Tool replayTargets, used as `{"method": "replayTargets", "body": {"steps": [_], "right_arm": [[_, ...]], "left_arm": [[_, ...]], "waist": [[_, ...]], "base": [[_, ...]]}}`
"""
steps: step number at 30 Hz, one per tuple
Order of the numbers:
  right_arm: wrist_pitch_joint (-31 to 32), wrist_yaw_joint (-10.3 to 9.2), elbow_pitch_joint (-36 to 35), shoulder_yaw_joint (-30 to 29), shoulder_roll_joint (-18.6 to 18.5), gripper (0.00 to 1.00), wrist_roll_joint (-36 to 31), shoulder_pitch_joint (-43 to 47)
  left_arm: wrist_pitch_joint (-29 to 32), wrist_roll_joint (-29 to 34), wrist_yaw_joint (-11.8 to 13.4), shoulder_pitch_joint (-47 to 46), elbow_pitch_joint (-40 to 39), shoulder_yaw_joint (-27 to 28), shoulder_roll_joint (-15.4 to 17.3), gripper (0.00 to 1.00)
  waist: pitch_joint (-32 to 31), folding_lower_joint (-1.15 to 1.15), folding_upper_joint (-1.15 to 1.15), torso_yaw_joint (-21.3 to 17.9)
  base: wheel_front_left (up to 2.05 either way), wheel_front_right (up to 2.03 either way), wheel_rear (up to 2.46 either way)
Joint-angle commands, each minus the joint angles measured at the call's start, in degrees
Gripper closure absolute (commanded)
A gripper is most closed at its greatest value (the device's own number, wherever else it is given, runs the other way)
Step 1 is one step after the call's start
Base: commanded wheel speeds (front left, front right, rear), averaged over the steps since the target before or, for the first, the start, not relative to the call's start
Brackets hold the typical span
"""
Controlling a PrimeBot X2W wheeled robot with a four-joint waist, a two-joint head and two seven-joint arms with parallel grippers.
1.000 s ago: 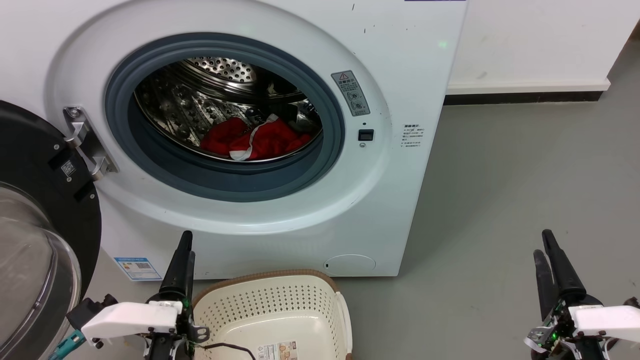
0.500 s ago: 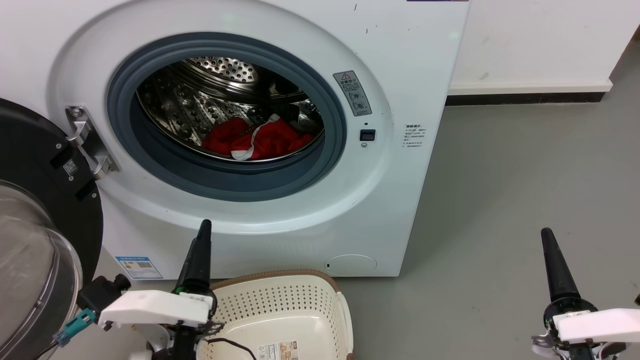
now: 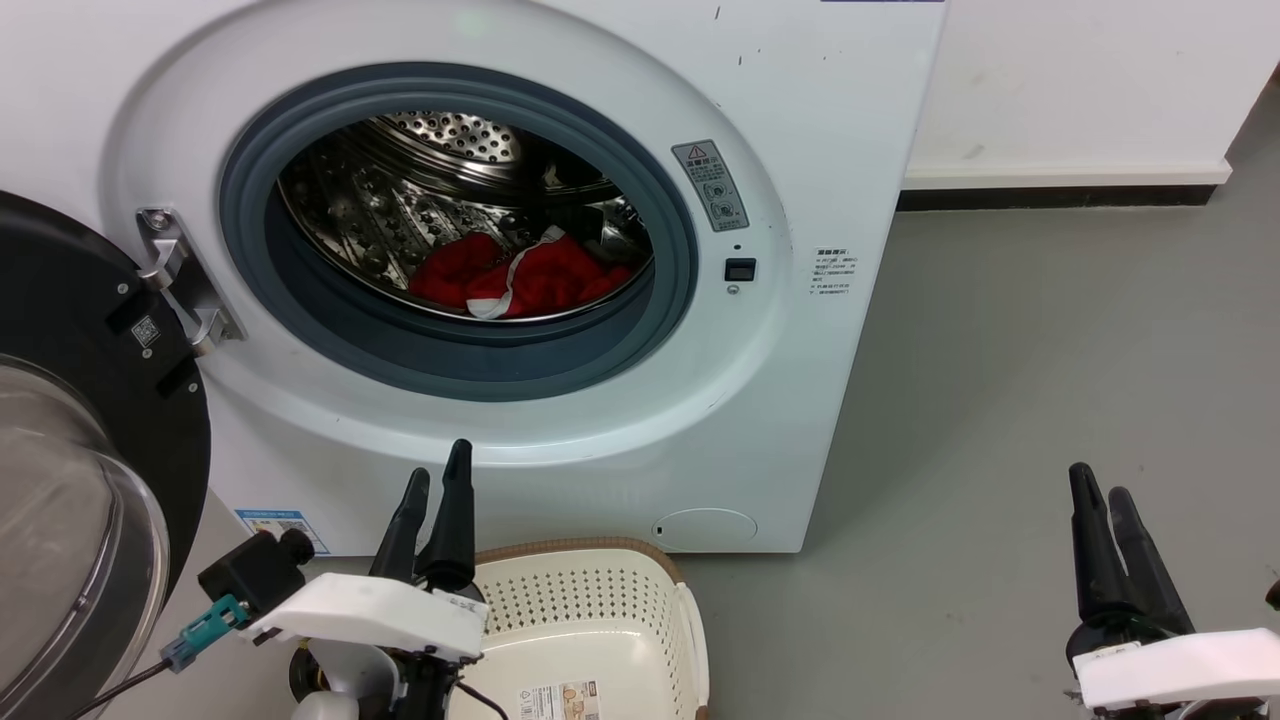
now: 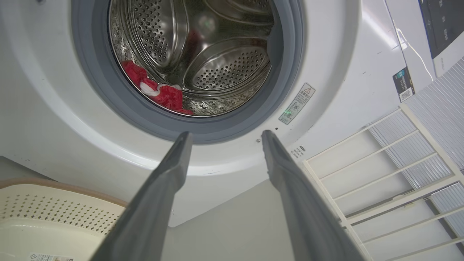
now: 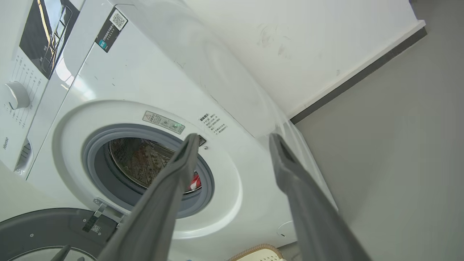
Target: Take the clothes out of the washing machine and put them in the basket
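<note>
Writing first: the washing machine (image 3: 820, 150) has a grey warning sticker (image 3: 710, 185) with a red triangle at 2 o'clock of the porthole. A small text label (image 3: 832, 272) sits further right, past the black latch (image 3: 740, 269) at 3 o'clock, and we can't read the print on either. A blue-edged label (image 3: 280, 525) with a QR code is at the cabinet's 7 o'clock, and there's a QR sticker (image 3: 146, 331) on the black door (image 3: 60, 330); both are too small to read. The right wrist view picks up the control panel (image 5: 47, 36), a knob (image 5: 14, 95) and another QR sticker (image 5: 112, 25). A brand word at that view's 9 o'clock edge is too small for us to read. The clothes (image 3: 520, 280) are a red heap with a white stripe at 6 o'clock inside the drum (image 3: 400, 200). The grey seal (image 3: 450, 370) hides the heap's lower edge, so we can't count the garments. The basket (image 3: 600, 620) is on the floor at 6 o'clock of the head view, right in front of the machine. The frame cuts off its near side, and its paper label (image 3: 560, 700) is half cropped and illegible. The door hangs open at 9 o'clock and is cut by the frame. The left claw (image 3: 439, 462) is at 7 o'clock, just left of the basket rim, fingers parted and holding nothing. The right claw (image 3: 1098, 482) is at 4 o'clock over bare floor, well apart from the machine, also parted and empty.
</note>
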Motion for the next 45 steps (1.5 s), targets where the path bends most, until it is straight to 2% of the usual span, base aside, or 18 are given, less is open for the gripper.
{"method": "replayTargets", "body": {"steps": [1, 26, 45], "right_arm": [[-0.63, 0.02, -1.52, 0.02, -0.28, 0.00, -2.70, 0.17], [-0.66, 0.01, -7.83, 0.22, -0.30, 0.00, -23.59, 4.06], [0.36, 0.01, -11.00, -0.21, -0.30, 0.00, -35.71, 6.54]], "left_arm": [[-0.71, 2.47, 0.48, -0.73, -1.14, -0.65, 0.15, 0.00], [-4.91, 22.82, 2.28, 0.66, -2.34, -2.53, 0.19, 0.00], [-7.47, 35.63, 3.41, 1.49, -1.97, -3.86, 1.59, 0.00]], "waist": [[-0.04, 0.00, 0.00, 0.04], [-0.26, 0.00, 0.00, 0.66], [-0.46, 0.00, 0.00, 1.24]], "base": [[0.00, 0.00, 0.00], [0.00, 0.00, 0.00], [0.00, 0.00, 0.00]]}}
